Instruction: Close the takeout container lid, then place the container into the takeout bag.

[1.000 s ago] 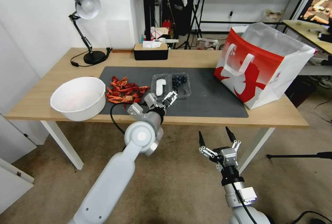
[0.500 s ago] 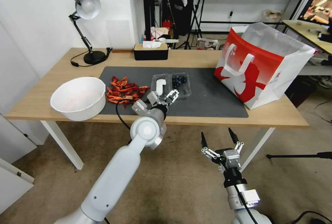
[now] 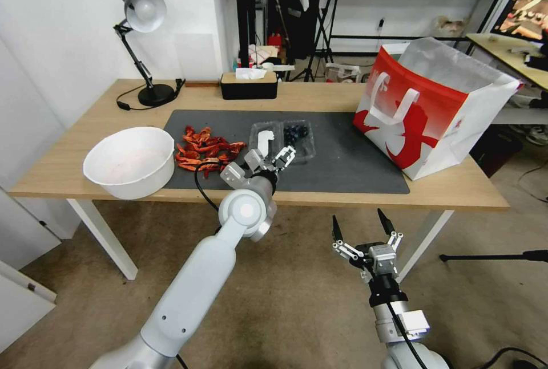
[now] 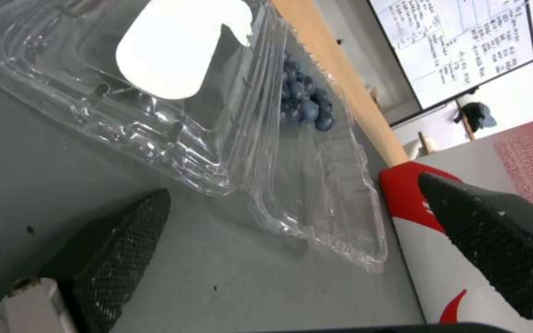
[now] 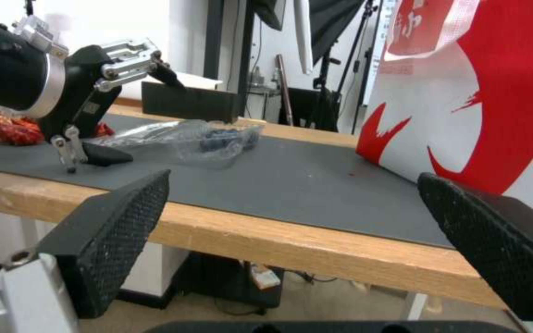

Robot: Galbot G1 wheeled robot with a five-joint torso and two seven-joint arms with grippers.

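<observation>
At centre frame in the head view, the left gripper [image 3: 267,159] hangs with fingers spread just below the open container [image 3: 283,139] on the mat [image 3: 342,158], gripping nothing. The left wrist view shows the lid [image 4: 155,83] lying flat beside the blueberries [image 4: 306,104]. The bag [image 3: 434,112] stands at right. The right gripper [image 3: 361,225] waits, splayed, below the table edge.

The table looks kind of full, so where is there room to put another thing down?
The dark mat is bare between the clear blueberry box and the red bag. The wood between the lamp and the white bowl is bare too. It is crowded around the red scraps, where the open left claw sits by the box.
</observation>
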